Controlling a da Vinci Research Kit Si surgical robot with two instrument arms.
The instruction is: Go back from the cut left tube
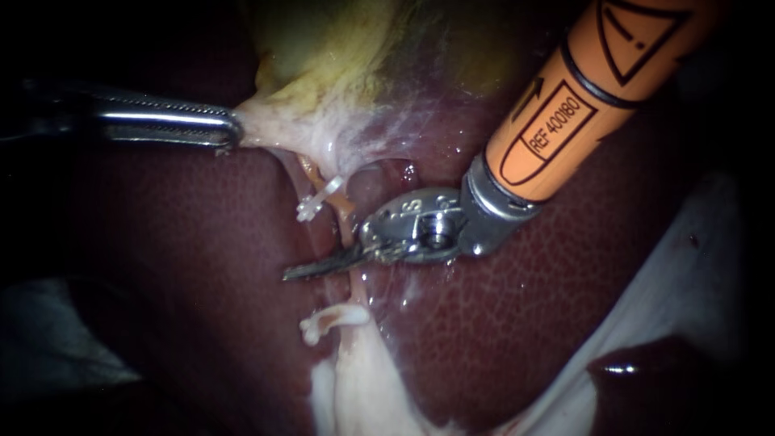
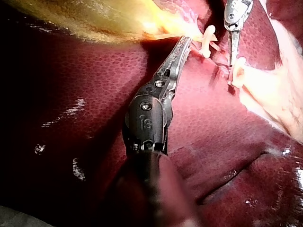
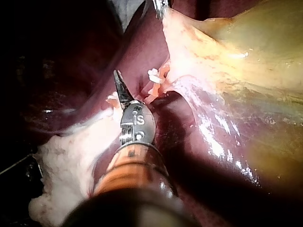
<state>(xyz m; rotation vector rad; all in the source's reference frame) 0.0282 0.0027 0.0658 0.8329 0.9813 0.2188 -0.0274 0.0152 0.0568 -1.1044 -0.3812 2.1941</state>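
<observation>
My left instrument [image 1: 234, 129] comes in from the left, its jaws shut on pale tissue at the gallbladder's [image 1: 323, 48] lower end. A thin orange tube [image 1: 343, 206] runs down from there over the liver [image 1: 161, 266]. One white clip [image 1: 319, 198] sits on it above and another [image 1: 331, 317] below. My right instrument [image 1: 303, 272] has an orange shaft and dark blades. The blades lie together across the tube's line between the clips. In the right wrist view the blades [image 3: 118, 78] point past the clips [image 3: 154, 73]. Whether the tube is parted under the blades is hidden.
White fatty tissue [image 1: 363, 379] spreads below the lower clip. A pale sheet [image 1: 694, 266] lies at the right beside the liver's edge. In the left wrist view the right instrument's blades [image 2: 230, 56] hang ahead of my left jaws [image 2: 187, 40].
</observation>
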